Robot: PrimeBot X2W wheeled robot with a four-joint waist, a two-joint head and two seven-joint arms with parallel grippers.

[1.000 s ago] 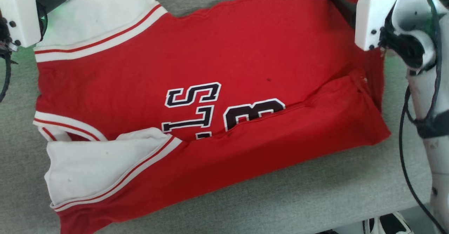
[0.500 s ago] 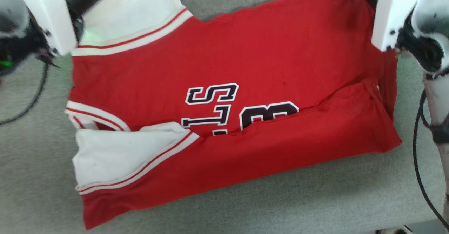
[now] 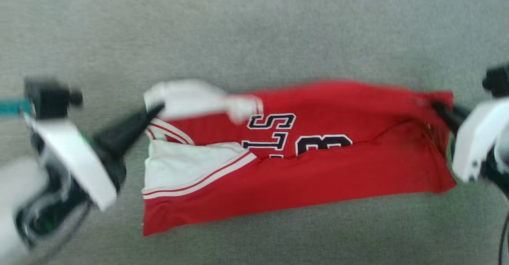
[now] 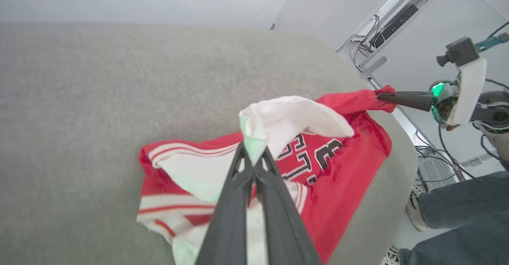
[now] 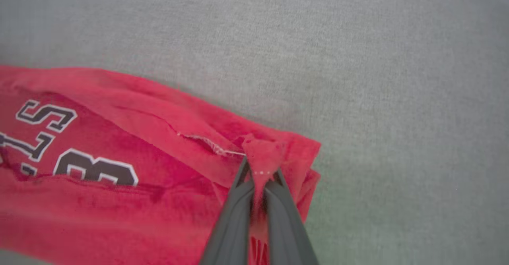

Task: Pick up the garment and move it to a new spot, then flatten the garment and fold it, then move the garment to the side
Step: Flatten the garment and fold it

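Note:
The garment, a red jersey with white sleeves and black-and-white lettering, lies partly folded on the grey surface. My left gripper is shut on its far white sleeve, which is lifted and folding toward me. In the left wrist view the left gripper pinches that white sleeve up off the garment. At the right end my right gripper is shut on the far red hem corner. The right wrist view has the right gripper pinching a bunch of red cloth of the garment.
The grey padded surface stretches far beyond the garment. In the left wrist view its edge drops off at the right, where a person's jean-clad legs and a shoe stand beside cables and equipment on the floor.
The head camera has shifted, so the picture moved. Both grippers have drawn the garment's far edge toward me; the right gripper has shut on the hem corner and the top part now folds over.

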